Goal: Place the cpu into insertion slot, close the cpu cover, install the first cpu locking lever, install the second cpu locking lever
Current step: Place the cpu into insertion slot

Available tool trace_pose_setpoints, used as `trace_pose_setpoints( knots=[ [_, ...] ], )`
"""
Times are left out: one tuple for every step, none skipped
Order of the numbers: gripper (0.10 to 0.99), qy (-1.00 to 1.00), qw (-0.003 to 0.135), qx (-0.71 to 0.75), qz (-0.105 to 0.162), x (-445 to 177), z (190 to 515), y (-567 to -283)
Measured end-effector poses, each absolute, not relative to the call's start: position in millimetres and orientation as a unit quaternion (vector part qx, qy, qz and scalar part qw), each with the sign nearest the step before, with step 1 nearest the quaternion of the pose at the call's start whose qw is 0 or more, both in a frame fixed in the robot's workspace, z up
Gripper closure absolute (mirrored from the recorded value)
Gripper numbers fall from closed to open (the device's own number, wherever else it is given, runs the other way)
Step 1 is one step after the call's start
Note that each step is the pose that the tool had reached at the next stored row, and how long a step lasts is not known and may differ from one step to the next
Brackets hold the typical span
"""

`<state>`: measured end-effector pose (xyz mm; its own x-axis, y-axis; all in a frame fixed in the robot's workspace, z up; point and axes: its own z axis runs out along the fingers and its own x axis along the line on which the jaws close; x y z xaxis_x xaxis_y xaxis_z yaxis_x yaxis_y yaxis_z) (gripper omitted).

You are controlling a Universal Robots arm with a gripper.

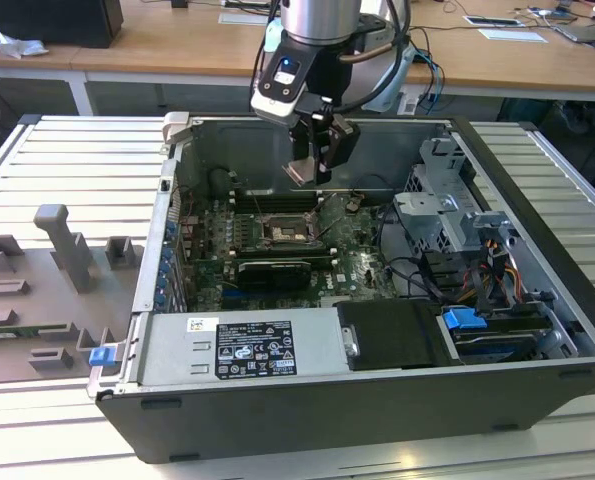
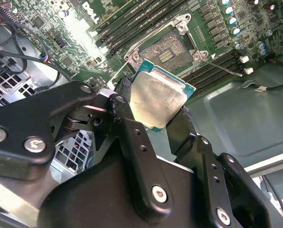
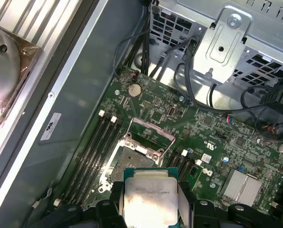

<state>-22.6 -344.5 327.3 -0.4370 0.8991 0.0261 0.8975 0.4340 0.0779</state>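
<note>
Well off to the exterior view's left of my tool [image 1: 317, 163], a grey fixture tray [image 1: 57, 270] lies on the ribbed bench [image 1: 67, 160] [image 1: 537, 190], apart from the open computer case that I hang over. Nearer the camera than my tool, the power supply carries a black label [image 1: 252, 350] of dense print, which I leave unread. My tool is closed on the cpu [image 2: 158, 99], one finger on each of two opposite edges, its pale metal face turned up toward the wrist cameras and the chip tilted, not level, in the exterior view. The relation that counts is that the insertion slot [image 3: 131, 164] lies below and just ahead of the chip, well apart from it, with open air between. Being square, the cpu has no long axis, and in the first wrist view its edges look roughly in line with the socket's, while the second wrist view shows them skewed, so I judge the squaring unfinished. The cpu cover [image 3: 153, 128] stands raised at the slot's far side, and a thin locking lever [image 2: 224, 68] is swung out. Faint marks show on the chip's face, and a white sticker [image 3: 50, 127] sits on the case wall. Farthest right stands the metal drive cage [image 1: 442, 205].
</note>
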Motion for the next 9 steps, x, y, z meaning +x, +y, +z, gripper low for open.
trace_pose_setpoints(
  knots=[
    [0.545,0.846,0.01,0.532,0.04,-22.6,326.7,-344.5],
    [0.545,0.844,0.01,0.535,0.04,-22.6,326.1,-344.5],
    [0.545,0.842,0.01,0.538,0.04,-22.6,325.8,-344.5],
    [0.545,0.84,0.01,0.542,0.039,-22.6,325.4,-344.5],
    [0.545,0.836,0.011,0.547,0.039,-22.6,324.9,-344.5],
    [0.545,0.835,0.011,0.549,0.039,-22.6,324.8,-344.5],
    [0.545,0.834,0.011,0.55,0.039,-22.6,324.6,-344.5],
    [0.545,0.834,0.011,0.551,0.039,-22.6,324.5,-344.5],
    [0.545,0.833,0.011,0.551,0.039,-22.6,324.4,-344.5]
  ],
)
